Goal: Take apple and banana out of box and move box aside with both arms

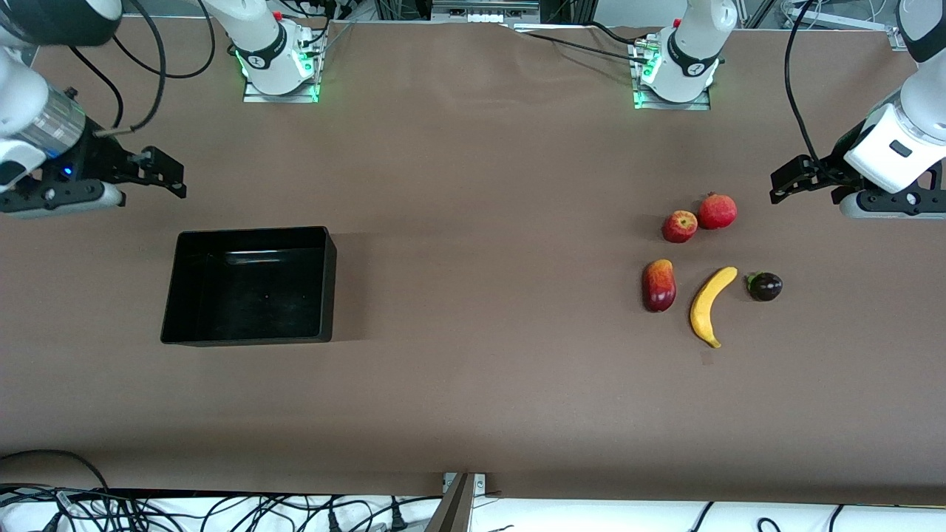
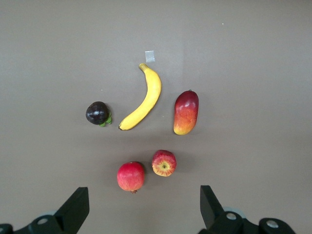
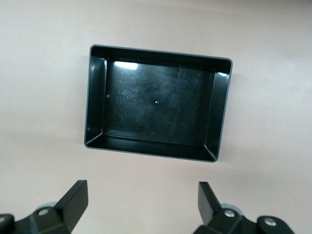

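The black box (image 1: 329, 284) sits toward the right arm's end of the table, and nothing lies inside it (image 3: 95, 97). The yellow banana (image 1: 711, 304) and the small red apple (image 1: 679, 226) lie toward the left arm's end. In the left wrist view the banana (image 2: 144, 99) and the apple (image 2: 164, 163) both rest on the brown table. My left gripper (image 1: 785, 183) hangs open over bare table beside the fruits (image 2: 144, 197). My right gripper (image 1: 166, 176) hangs open over bare table beside the box (image 3: 141, 192). Neither gripper holds anything.
A red-and-yellow mango (image 1: 658, 284) lies beside the banana, and a dark purple fruit (image 1: 765, 286) lies on the banana's other flank. A round red fruit (image 1: 717, 211) lies just beside the apple. A small tape square (image 2: 149, 56) is by the banana's tip. Cables hang at the table's near edge.
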Available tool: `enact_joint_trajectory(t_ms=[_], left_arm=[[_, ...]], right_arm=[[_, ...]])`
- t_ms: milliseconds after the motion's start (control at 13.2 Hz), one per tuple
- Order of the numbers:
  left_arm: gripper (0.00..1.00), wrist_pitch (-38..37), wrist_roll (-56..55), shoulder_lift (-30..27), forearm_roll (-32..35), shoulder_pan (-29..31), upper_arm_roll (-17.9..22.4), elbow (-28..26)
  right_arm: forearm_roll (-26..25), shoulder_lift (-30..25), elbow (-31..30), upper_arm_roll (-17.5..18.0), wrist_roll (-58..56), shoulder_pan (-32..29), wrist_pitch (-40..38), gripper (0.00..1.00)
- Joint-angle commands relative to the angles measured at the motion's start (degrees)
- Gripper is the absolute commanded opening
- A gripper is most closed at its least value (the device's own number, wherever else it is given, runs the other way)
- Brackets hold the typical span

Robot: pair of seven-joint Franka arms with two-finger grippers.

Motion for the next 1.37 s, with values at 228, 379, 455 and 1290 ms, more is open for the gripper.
enact_joint_trajectory(t_ms=[228, 379, 455, 1290], left_arm=[[1.00, -1.2, 1.3, 0.1, -1.4, 0.0, 0.2, 1.2], [1.00, -1.2, 1.3, 0.1, -1.4, 0.0, 0.2, 1.2], [1.00, -1.2, 1.3, 0.1, -1.4, 0.0, 0.2, 1.2], [1.00, -1.1, 1.3, 0.5, -1.4, -0.1, 0.2, 1.8]], right_arm=[[-0.2, 2.3, 2.9, -0.3, -4.3, 0.0, -0.8, 1.00], [-0.3, 2.2, 2.9, -0.1, -4.1, -0.2, -3.2, 1.00], [-0.4, 2.1, 2.9, 0.6, -4.0, -1.0, -4.0, 1.00], [-0.3, 1.7, 6.0, 18.6, -4.6, -20.3, -5.4, 1.00]])
